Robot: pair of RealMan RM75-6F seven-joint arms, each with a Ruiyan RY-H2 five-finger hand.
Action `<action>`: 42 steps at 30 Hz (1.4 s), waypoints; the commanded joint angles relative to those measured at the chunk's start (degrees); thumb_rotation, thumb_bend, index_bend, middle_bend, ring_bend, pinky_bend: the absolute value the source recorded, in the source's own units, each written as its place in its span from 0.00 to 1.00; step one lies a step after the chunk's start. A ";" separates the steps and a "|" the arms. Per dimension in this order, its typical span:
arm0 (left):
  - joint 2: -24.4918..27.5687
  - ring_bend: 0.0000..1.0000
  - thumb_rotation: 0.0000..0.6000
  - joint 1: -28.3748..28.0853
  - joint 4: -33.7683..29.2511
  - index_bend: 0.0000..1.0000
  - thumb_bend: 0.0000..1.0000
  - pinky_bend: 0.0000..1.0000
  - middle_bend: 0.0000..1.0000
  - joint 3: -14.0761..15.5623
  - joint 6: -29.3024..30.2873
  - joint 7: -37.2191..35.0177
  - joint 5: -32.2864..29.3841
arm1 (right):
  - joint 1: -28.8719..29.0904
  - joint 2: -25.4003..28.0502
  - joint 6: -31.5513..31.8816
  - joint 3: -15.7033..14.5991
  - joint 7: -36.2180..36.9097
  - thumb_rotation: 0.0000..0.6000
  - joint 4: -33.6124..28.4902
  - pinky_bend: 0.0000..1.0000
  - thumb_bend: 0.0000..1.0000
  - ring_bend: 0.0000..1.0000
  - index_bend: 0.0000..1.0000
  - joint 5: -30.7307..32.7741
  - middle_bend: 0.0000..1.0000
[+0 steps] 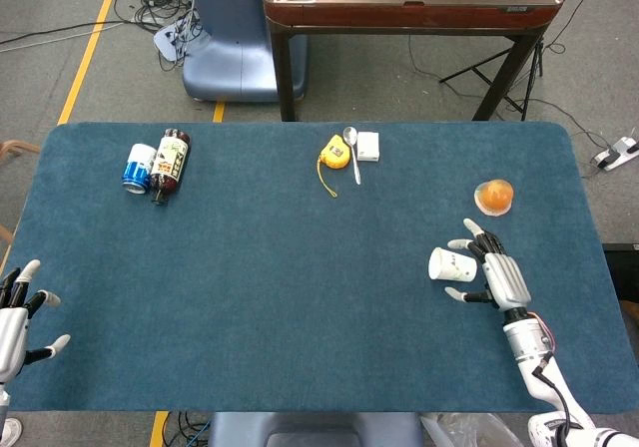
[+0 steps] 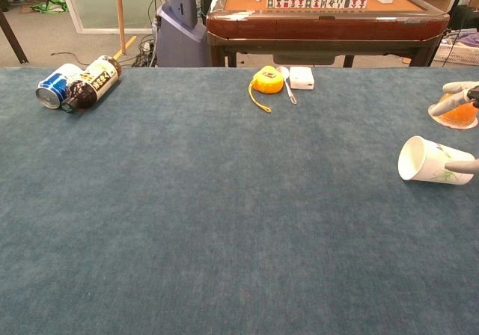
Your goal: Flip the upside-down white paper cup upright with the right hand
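Observation:
The white paper cup [image 1: 452,264] [image 2: 428,160] lies on its side on the blue table, its open mouth facing the robot's left. My right hand [image 1: 502,279] is just to the right of it with fingers spread wide. The thumb stands clear of the cup's near side, and another finger [image 2: 453,89] is raised well clear of it. In the chest view most of the hand is cut off by the right edge. My left hand [image 1: 14,314] hovers open at the table's front left corner, holding nothing.
An orange object [image 1: 494,197] sits just beyond the right hand. A yellow tape measure [image 1: 336,153], a spoon and a small white box [image 1: 367,146] lie at mid back. A blue can [image 1: 139,167] and a brown bottle [image 1: 170,163] lie back left.

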 commanded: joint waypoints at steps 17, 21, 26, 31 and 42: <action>0.42 0.04 1.00 -0.05 -0.55 0.44 0.03 0.39 0.08 0.19 -0.36 -0.65 0.16 | 2.52 3.33 3.71 7.59 -46.82 1.00 -22.20 0.03 0.00 0.00 0.30 26.54 0.03; 0.70 0.04 1.00 0.03 -0.85 0.44 0.03 0.39 0.08 0.21 -0.23 -1.02 0.32 | 4.19 2.79 4.50 8.89 -52.43 1.00 -24.06 0.03 0.00 0.00 0.30 32.66 0.03; 0.94 0.04 1.00 0.10 -1.05 0.44 0.03 0.39 0.08 0.24 -0.16 -1.40 0.42 | 6.09 1.12 5.64 9.88 -56.55 1.00 -23.52 0.03 0.00 0.00 0.30 37.81 0.03; 0.98 0.04 1.00 0.13 -1.07 0.44 0.03 0.39 0.08 0.17 -0.04 -1.33 0.35 | 7.61 -0.62 5.04 10.59 -57.59 1.00 -21.52 0.03 0.00 0.00 0.30 41.08 0.03; 1.17 0.04 1.00 0.08 -1.16 0.44 0.03 0.39 0.08 0.09 -0.30 -1.62 0.03 | 10.15 -3.20 1.72 10.29 -57.65 1.00 -17.76 0.03 0.00 0.00 0.30 44.93 0.03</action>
